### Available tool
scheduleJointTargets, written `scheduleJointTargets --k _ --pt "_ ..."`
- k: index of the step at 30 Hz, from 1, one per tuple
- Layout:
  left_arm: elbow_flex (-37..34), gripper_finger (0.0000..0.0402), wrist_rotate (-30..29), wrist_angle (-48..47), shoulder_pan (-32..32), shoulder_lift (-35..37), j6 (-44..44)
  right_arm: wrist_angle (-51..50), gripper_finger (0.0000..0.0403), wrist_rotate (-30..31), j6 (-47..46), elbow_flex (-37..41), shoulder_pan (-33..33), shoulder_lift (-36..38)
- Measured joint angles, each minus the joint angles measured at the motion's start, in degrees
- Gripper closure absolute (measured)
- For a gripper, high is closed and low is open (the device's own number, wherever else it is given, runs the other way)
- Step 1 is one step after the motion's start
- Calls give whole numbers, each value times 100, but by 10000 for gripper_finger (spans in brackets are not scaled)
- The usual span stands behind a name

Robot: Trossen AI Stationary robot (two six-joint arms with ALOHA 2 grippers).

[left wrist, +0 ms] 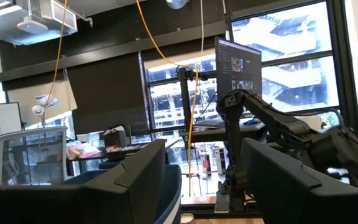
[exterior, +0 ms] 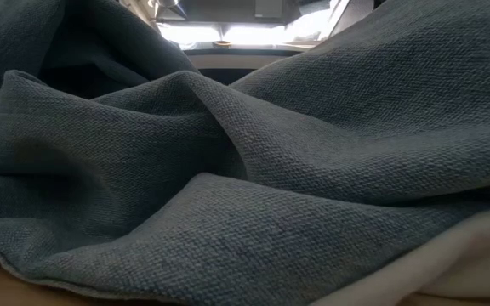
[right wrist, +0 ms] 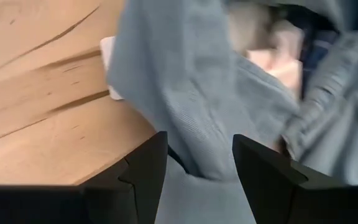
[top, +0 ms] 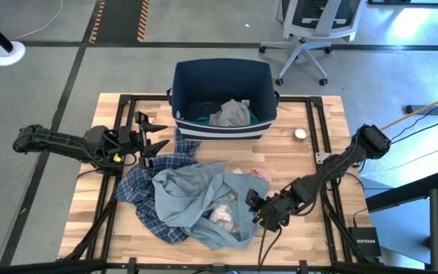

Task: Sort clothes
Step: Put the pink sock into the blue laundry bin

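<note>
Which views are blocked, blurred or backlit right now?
Low view: almost wholly filled by the grey-blue garment, bright strip behind. Right wrist view: the same garment soft and blurred between the right gripper's jaws. Left wrist view: bright windows, dark interior. High view: clear.

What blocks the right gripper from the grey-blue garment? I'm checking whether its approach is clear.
Nothing visible. The right gripper is already at the grey-blue garment, whose fabric lies between its fingers in the right wrist view. The left gripper waits open above the plaid shirt.

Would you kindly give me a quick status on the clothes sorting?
Left gripper open, idle beside the plaid shirt. Right gripper part open around grey-blue garment at the pile's edge. Navy bin behind, nothing blocking.
</note>
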State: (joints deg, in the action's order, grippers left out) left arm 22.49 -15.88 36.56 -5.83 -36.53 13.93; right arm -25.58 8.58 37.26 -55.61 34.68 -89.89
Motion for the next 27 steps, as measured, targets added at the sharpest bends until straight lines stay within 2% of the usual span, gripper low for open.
scheduleJointTargets --k 7,10,13,16,18,19,24,27 --pt "-1 194 -2 2 0 0 0 280 204 56 500 2 21 -535" --pt "1 194 -2 1 -1 2 0 529 217 143 534 2 21 -597" --pt "0 194 -1 0 0 1 0 608 252 260 532 -11 21 -596" --pt "-1 194 -2 0 -1 0 4 441 316 401 519 -148 21 -596" --pt "-1 194 -2 0 -2 2 3 182 368 450 540 -330 14 -596" --pt "1 194 -2 0 0 2 1 -24 382 540 618 -455 -1 -596" --pt "1 194 -2 0 0 1 0 -1266 368 1577 749 -1370 -109 -520" --pt "-1 194 -2 -5 -1 0 0 -1944 380 1913 752 -1956 -390 -294"
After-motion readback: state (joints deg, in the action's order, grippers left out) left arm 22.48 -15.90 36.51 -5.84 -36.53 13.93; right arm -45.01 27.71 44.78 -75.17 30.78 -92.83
